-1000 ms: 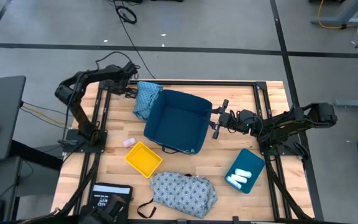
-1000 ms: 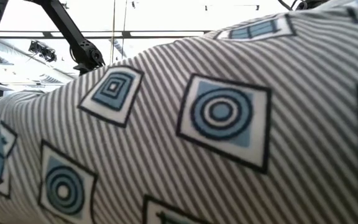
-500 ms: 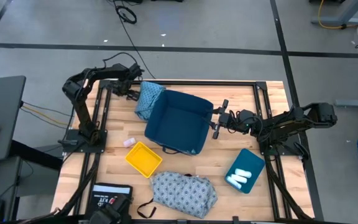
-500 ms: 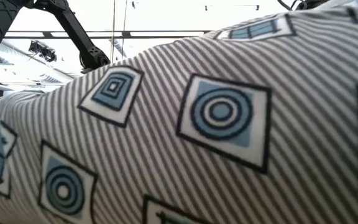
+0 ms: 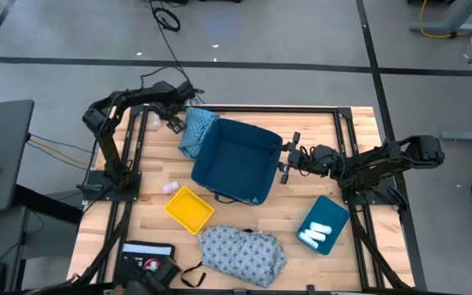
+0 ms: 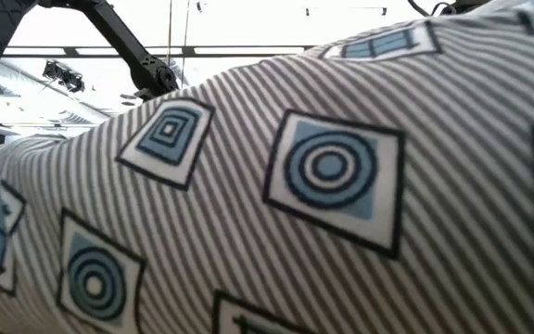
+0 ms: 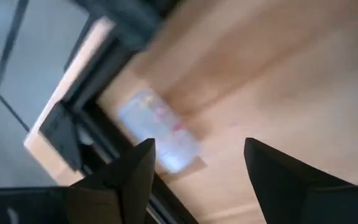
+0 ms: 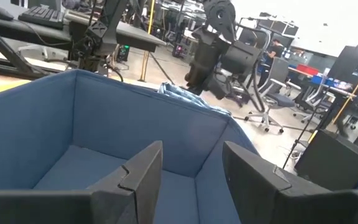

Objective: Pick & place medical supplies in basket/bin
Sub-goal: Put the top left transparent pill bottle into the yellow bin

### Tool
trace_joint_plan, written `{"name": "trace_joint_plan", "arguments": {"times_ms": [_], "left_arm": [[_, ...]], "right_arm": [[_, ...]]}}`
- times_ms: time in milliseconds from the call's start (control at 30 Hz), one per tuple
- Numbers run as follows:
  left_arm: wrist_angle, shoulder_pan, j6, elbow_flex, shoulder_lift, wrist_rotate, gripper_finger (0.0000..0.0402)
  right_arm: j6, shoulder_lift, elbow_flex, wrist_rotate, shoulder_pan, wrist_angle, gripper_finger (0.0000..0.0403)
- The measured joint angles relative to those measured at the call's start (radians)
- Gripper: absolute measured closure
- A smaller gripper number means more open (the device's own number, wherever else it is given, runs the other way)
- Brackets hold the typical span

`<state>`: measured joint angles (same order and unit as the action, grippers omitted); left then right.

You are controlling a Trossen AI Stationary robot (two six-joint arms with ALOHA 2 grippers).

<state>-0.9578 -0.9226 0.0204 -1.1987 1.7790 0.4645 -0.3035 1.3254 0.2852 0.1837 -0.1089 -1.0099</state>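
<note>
A teal-blue patterned cloth (image 5: pixel 196 131) lies on the table at the far left, against the left wall of the dark blue basket (image 5: pixel 236 161). My left gripper (image 5: pixel 173 124) hovers just left of that cloth, open and empty (image 7: pixel 197 146), over a pale packet (image 7: pixel 160 130) on the wood by the table's frame. My right gripper (image 5: pixel 288 161) is level at the basket's right rim, open, and looks into the basket (image 8: pixel 104 137). A grey-blue patterned garment (image 5: pixel 242 252) with a strap (image 5: pixel 191 274) lies at the near edge. White rolls (image 5: pixel 314 236) lie in a small teal bin (image 5: pixel 324 223).
A yellow tray (image 5: pixel 189 209) sits left of the basket's near corner, with a small white item (image 5: pixel 170 187) beside it. A black box (image 5: pixel 143 260) stands at the near left. Patterned cloth (image 6: pixel 323 186) fills the low view; only the left arm (image 6: pixel 146 74) shows above it.
My left hand has moved a little, has risen slightly, and its wrist has rolled. The right arm, the basket and both cloths have stayed where they were.
</note>
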Motion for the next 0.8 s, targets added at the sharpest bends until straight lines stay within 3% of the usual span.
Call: {"name": "trace_joint_plan", "arguments": {"times_ms": [167, 433, 800], "left_arm": [[0.003, -0.113, -0.1, -0.007, 0.0, -0.146, 0.015], [0.089, -0.145, -0.195, -0.007, 0.001, -0.233, 0.0145], [0.029, -0.104, 0.078, -0.007, 0.001, -0.124, 0.0144]], "right_arm": [[0.006, 0.0, 0.0, 0.0, 0.0, 0.006, 0.0227], [0.003, 0.0, 0.0, 0.0, 0.0, 0.006, 0.0227], [0.0, 0.0, 0.0, 0.0, 0.0, 0.019, 0.0227]]}}
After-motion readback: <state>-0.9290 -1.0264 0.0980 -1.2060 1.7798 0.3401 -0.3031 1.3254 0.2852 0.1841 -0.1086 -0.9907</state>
